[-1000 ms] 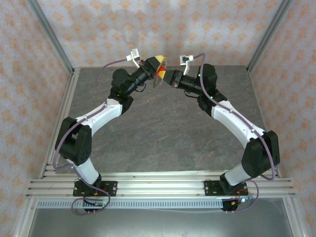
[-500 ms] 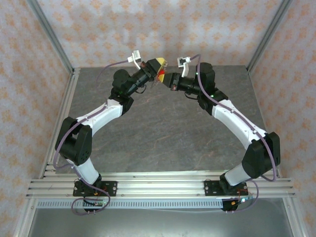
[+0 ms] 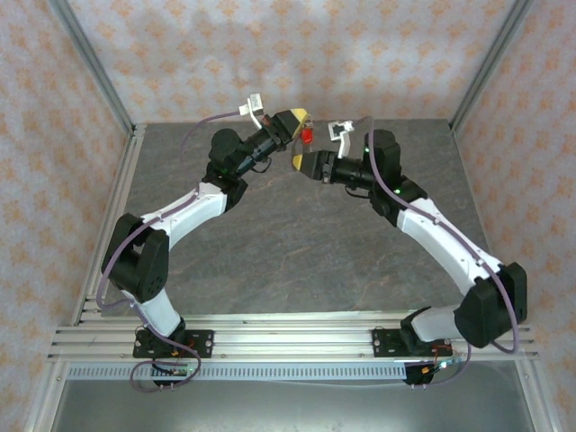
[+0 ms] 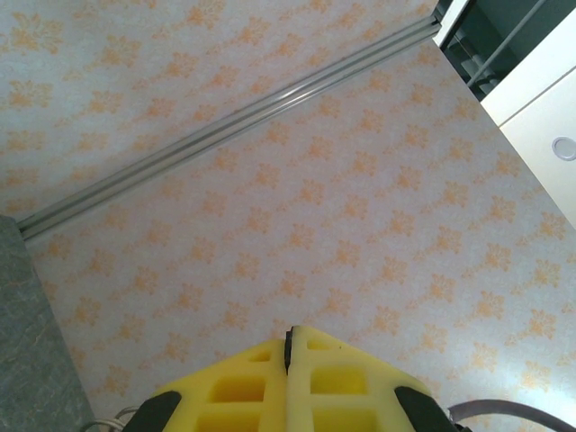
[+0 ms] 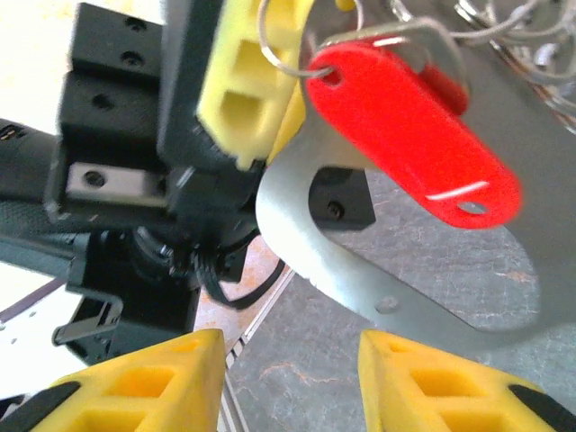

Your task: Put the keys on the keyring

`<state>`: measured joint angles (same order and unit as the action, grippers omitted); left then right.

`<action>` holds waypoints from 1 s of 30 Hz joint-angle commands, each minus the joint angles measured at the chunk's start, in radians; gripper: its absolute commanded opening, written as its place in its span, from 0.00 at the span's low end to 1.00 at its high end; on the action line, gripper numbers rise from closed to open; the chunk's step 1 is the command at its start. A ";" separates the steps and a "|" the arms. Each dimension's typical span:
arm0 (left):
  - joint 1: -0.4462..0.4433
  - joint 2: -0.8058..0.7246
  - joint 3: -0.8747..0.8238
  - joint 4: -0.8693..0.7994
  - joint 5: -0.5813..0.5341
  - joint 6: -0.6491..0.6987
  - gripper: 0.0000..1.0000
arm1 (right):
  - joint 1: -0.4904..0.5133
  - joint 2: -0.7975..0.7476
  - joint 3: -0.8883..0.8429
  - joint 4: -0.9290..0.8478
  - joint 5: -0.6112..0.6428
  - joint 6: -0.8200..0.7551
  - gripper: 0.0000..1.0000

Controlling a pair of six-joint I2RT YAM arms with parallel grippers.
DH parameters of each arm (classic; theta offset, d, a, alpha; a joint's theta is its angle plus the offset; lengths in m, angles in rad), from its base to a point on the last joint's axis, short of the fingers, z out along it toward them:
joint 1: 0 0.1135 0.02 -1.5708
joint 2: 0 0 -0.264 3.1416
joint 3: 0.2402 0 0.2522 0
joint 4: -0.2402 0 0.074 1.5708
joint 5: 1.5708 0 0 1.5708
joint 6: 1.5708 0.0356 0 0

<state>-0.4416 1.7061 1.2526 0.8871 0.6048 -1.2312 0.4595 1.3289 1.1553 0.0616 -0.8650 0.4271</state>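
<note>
My left gripper (image 3: 295, 118) is raised near the back wall; in its wrist view the yellow fingers (image 4: 342, 378) press together on a thin dark metal edge. From the right wrist camera, those fingers (image 5: 243, 81) pinch a flat silvery keyring loop (image 5: 360, 279). The red-headed key (image 5: 409, 135) hangs beside them on a thin wire ring (image 5: 283, 54). In the top view the key (image 3: 307, 135) dangles just below the left fingertips. My right gripper (image 3: 298, 162) sits slightly nearer and lower. It (image 5: 288, 369) is open, with nothing between its fingers.
The grey stone-patterned table (image 3: 297, 234) lies far below both grippers. Metal frame posts (image 3: 99, 72) stand at the back corners, with patterned walls behind. More thin wire rings (image 5: 504, 27) tangle at the top right of the right wrist view.
My right gripper has opened and drawn back from the left one, towards the near side. The red key stays hanging at the left fingertips, which shifted slightly right.
</note>
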 commanded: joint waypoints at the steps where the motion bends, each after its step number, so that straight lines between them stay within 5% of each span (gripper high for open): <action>1: -0.002 -0.017 0.014 0.062 0.015 -0.004 0.00 | -0.030 -0.102 -0.033 -0.019 -0.029 -0.035 0.43; 8: -0.002 -0.017 0.015 0.062 0.013 -0.006 0.00 | -0.108 -0.212 -0.059 0.021 0.045 0.031 0.44; 13: -0.001 -0.019 0.009 0.064 0.005 -0.004 0.00 | -0.120 -0.192 -0.043 0.131 0.248 0.190 0.44; 21: -0.002 -0.024 -0.032 0.115 -0.061 -0.032 0.00 | -0.119 -0.036 -0.064 0.437 0.427 0.597 0.44; 30: -0.018 -0.046 -0.095 0.153 -0.198 -0.051 0.00 | -0.024 0.075 -0.054 0.580 0.569 0.672 0.42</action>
<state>-0.4484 1.7061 1.1706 0.9558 0.4767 -1.2690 0.4004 1.3991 1.0863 0.5266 -0.3672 1.0634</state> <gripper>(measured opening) 0.049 0.425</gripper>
